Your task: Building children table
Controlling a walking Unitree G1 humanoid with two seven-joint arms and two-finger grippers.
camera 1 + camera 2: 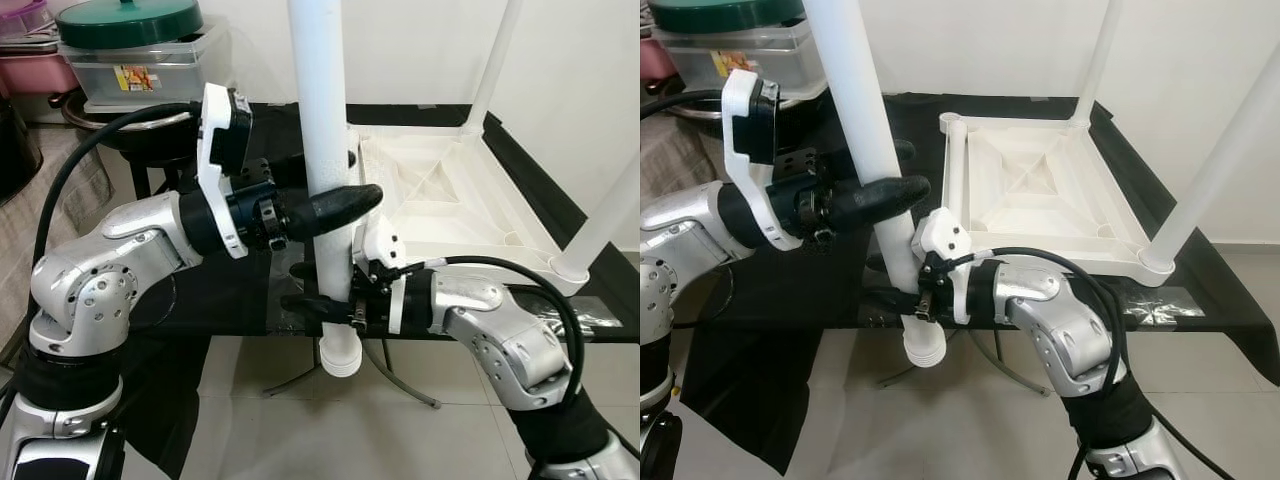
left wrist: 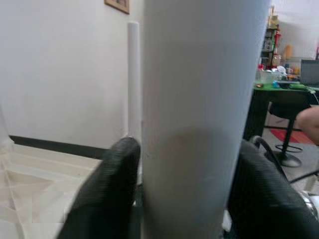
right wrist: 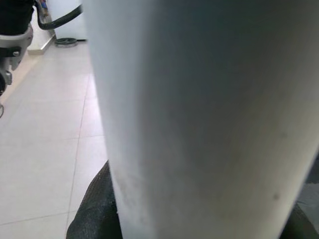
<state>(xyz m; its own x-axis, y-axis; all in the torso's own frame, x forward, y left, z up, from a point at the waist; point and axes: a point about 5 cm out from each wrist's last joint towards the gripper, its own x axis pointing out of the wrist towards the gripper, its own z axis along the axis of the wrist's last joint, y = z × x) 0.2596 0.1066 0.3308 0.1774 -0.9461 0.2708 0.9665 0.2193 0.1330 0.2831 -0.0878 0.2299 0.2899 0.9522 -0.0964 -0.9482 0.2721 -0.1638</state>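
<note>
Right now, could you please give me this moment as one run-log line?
left gripper: shut on table leg | right gripper: shut on leg, lower | tabletop: upside down, two legs fitted

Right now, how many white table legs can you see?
4: one leg held upright in both grippers, one standing at the upturned tabletop's far corner, one at its near right corner, one lying along its left side. Others may be hidden.

Looking like a lived-in home: pale tiled floor [image 1: 250,430], stacked plastic storage tubs under a round green lid [image 1: 128,20], framed picture [image 2: 117,5] hanging on white wall.
</note>
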